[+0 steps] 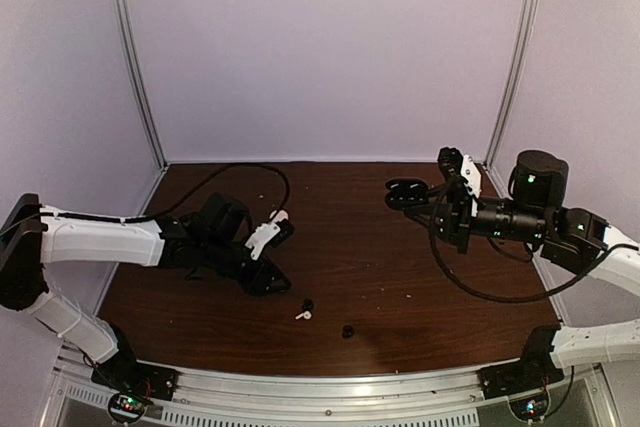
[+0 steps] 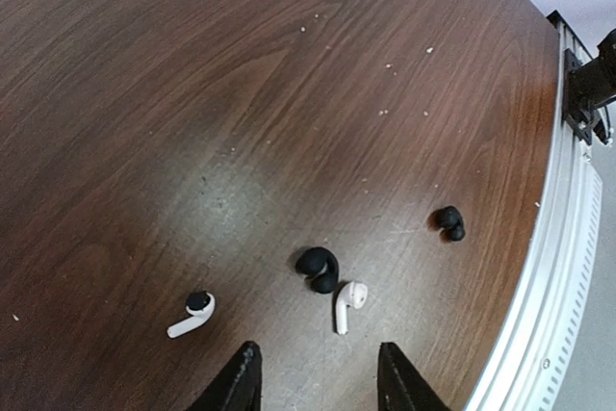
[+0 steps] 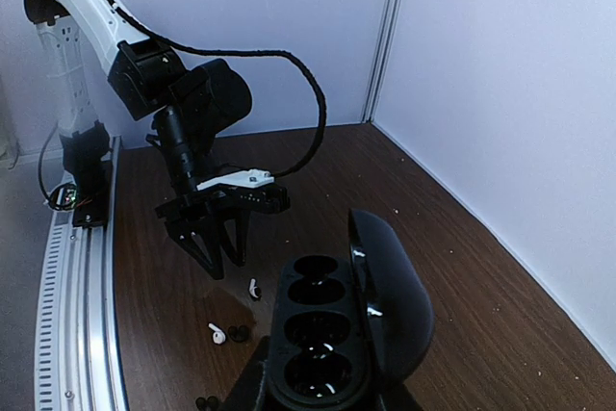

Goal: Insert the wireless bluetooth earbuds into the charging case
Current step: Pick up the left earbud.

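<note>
Two small black earbuds lie on the brown table near its front edge: one (image 2: 320,267) (image 1: 307,305) just ahead of my left gripper, the other (image 2: 449,222) (image 1: 347,331) further right. My left gripper (image 2: 318,377) (image 1: 274,283) hovers low over the table with its jaws open and nothing between them. Over the back right of the table, my right gripper (image 1: 425,199) is shut on the glossy black charging case (image 3: 322,329) (image 1: 403,192) and holds it in the air. The case's lid (image 3: 390,305) stands open and its wells look empty.
A white stemmed earbud (image 2: 348,303) (image 1: 303,315) lies touching the nearer black one. Another white one (image 2: 192,313) with a dark tip lies to the left. A metal rail (image 2: 549,267) runs along the table's front edge. White walls enclose the back and sides.
</note>
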Controlling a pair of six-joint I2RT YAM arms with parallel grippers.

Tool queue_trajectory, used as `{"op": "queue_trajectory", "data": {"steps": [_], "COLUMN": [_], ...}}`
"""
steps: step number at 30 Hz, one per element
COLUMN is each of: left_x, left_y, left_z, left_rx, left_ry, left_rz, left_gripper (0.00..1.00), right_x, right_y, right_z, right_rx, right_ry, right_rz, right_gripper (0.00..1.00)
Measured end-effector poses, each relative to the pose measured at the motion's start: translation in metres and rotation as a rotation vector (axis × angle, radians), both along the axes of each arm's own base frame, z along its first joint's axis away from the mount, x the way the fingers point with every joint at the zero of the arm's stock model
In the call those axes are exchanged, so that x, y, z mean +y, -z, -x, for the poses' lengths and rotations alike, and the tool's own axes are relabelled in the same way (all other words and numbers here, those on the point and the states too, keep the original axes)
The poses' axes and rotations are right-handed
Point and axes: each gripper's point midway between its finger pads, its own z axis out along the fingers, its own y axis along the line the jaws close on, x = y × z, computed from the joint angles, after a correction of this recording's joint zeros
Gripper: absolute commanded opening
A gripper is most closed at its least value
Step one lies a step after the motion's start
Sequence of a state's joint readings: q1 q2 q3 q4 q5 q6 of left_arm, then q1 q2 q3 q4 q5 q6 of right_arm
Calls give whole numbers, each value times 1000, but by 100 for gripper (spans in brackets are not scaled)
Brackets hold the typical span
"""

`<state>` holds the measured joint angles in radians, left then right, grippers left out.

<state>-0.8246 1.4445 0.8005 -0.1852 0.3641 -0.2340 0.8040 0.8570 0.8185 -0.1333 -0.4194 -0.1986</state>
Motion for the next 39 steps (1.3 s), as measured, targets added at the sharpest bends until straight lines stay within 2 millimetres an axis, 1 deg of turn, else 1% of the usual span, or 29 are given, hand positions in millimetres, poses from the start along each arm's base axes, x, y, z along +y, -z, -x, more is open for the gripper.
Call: {"op": "queue_trajectory", "data": {"steps": [6,9,13,17,24,39], "left_x": [-4,-14,-23,-27,-42,-47], "left_y": [7,8,13,20,30,49], "left_z": [-6,-1,8,9,12,12], "left_rx": [-16,-18,10,63,140,227], "left_ry": [-26,-3,22,9,-2,-42], "left_rz": [-59,-74,-82,-85,-93,-140], "left_gripper": [37,35,34,34,31,25], "right_x": [3,3,3,3,-1,-3], "right_y": [2,2,2,1,-7,-6], "right_z": [-3,-3,-3,-2,1,1], "right_rx": [20,27,32,37,33,37], "right_ry": [-1,1,2,3,9,15], "right_rz": [11,8,5,-1,-26,-24], "right_gripper": [0,0,0,0,0,0]}}
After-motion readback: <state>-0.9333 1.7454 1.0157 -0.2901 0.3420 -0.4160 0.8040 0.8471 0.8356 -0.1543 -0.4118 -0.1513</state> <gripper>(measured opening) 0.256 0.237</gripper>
